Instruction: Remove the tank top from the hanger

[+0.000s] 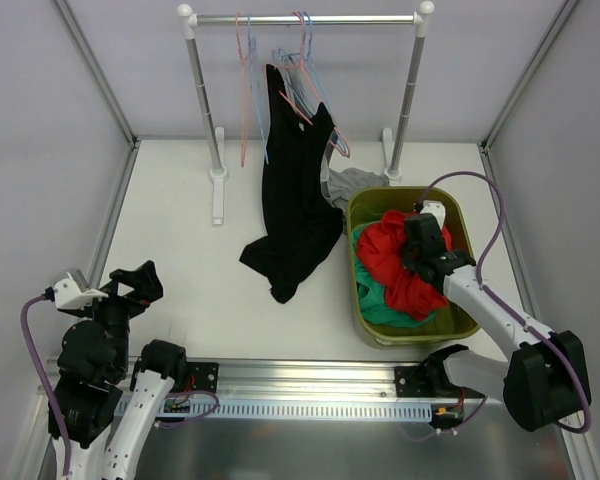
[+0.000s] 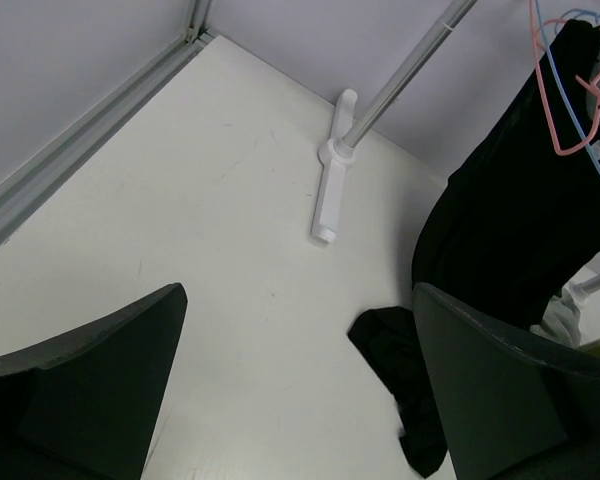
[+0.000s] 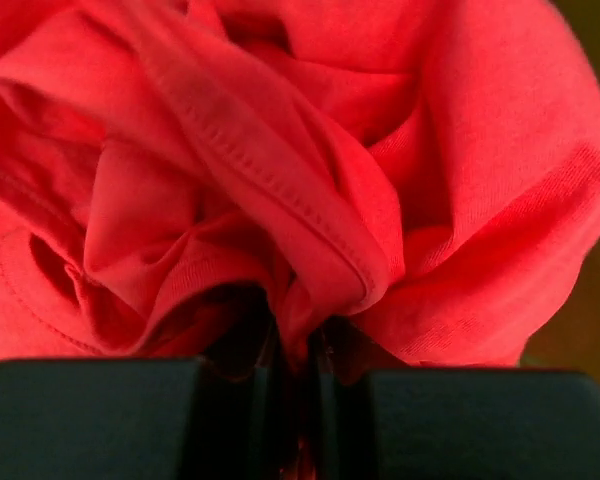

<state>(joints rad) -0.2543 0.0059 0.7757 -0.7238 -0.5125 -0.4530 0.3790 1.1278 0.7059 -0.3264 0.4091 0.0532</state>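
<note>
A black tank top (image 1: 295, 190) hangs from a hanger (image 1: 302, 105) on the clothes rack (image 1: 305, 18); its lower end lies crumpled on the white table. It also shows in the left wrist view (image 2: 510, 230), under pink and blue hangers (image 2: 565, 90). My left gripper (image 1: 130, 285) is open and empty at the near left, well away from it; its fingers frame table and part of the top's lower end. My right gripper (image 1: 425, 245) is down in the olive basket, shut on a fold of a red garment (image 3: 280, 170).
The olive basket (image 1: 400, 193) at right holds the red garment (image 1: 390, 250) and a green one (image 1: 375, 300). A grey cloth (image 1: 355, 180) lies behind it. Several spare hangers hang on the rail (image 1: 245, 60). The rack's left foot (image 2: 330, 190) stands on the table.
</note>
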